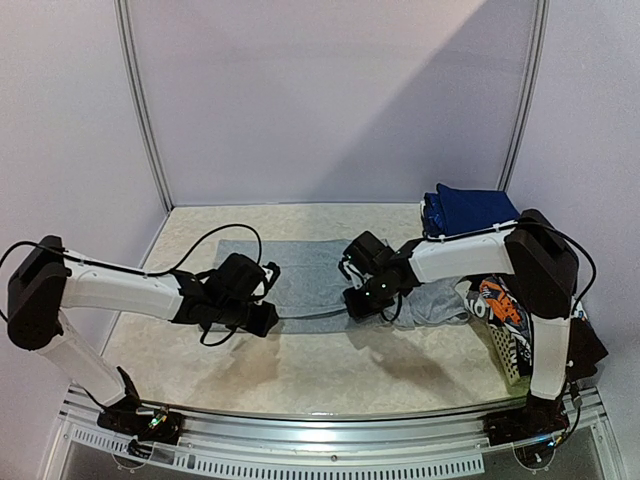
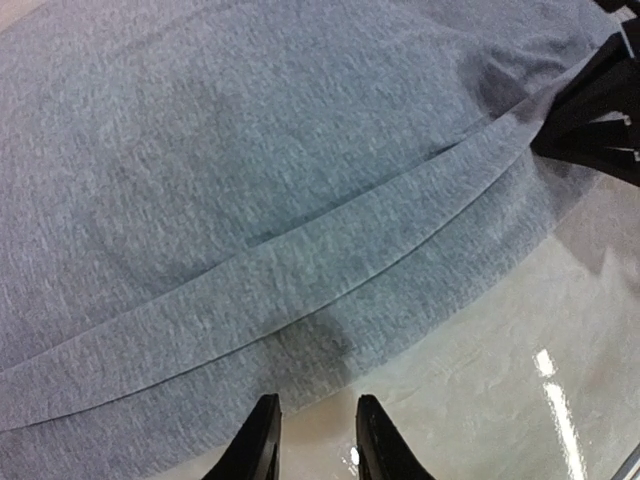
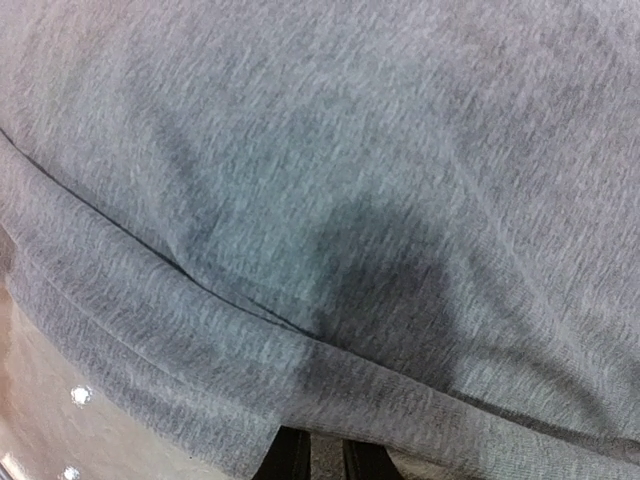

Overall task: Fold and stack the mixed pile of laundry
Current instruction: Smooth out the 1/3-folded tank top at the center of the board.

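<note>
Grippers set low at the near hem of the grey shirt (image 1: pixel 300 265), at the outset of a fold.

Left gripper (image 2: pixel 318 405): the fingers (image 2: pixel 262 440) stand narrowly apart. Bare table shows between them, and their tips sit at the edge of the stitched hem. No cloth is seen in the gap.

Right gripper (image 3: pixel 325 455): only the lower parts of its fingers show, close together, with the hem draped across the tips. Whether they are clamped on the cloth cannot be told.

In the overhead view both grippers are on the same hem, the left one toward its left half and the right one toward its right side, well apart from each other.

The grey shirt lies spread flat across the middle of the table (image 1: pixel 300 375), with its right part bunched toward the right edge. Navy blue pieces (image 1: pixel 468 210) lie piled at the far right corner. Printed garments (image 1: pixel 497 300) sit in and over the white basket (image 1: pixel 508 355) at the right edge.

Step in hand, as judged: seizing the near hem at two points in order to fold the shirt.

The next move calls for both pairs of jaws to close firmly on the same layers of hem. Both arms should then lift level and together and carry the hem toward the far edge, keeping it taut between them so that it lands square on the far hem.
</note>
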Motion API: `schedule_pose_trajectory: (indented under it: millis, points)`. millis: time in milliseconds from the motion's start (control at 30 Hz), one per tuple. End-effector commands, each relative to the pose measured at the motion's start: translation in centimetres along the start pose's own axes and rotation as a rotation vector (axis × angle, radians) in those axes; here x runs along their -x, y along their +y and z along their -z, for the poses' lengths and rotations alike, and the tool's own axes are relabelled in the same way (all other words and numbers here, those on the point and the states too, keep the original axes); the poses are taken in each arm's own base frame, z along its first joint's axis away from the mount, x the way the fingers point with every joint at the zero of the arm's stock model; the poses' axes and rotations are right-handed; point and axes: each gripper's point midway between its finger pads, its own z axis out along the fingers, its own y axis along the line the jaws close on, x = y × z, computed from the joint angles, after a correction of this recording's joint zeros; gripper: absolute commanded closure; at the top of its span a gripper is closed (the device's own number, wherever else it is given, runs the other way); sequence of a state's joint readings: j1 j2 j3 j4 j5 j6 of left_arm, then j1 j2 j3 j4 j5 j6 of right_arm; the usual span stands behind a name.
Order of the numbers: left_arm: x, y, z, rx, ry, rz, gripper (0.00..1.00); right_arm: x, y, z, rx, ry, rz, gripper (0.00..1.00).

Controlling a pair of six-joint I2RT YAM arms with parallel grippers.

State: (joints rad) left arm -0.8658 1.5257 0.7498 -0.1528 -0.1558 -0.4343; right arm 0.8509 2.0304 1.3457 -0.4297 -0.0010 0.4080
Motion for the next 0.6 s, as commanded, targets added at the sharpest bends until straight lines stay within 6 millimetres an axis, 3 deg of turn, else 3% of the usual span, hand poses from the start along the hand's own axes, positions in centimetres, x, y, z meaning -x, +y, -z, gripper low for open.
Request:
schedule_pose_trajectory:
  millis: [0,333,567]
  points:
    - [0.9,-2.4,-0.6,-0.046,-0.013,-0.054,0.73,1.1,-0.9,-0.2,-0.038,-0.015,0.007,0.87]
    - [1.9,-5.7,-2.7,-0.086,0.005,-0.122,0.74,2.3,-2.1,-0.6,-0.041,-0.032,-0.021,0.87]
    - [2.4,-6.2,-4.6,-0.062,0.015,-0.147,0.75,2.8,-3.3,-1.6,-0.041,-0.025,-0.053,0.87]
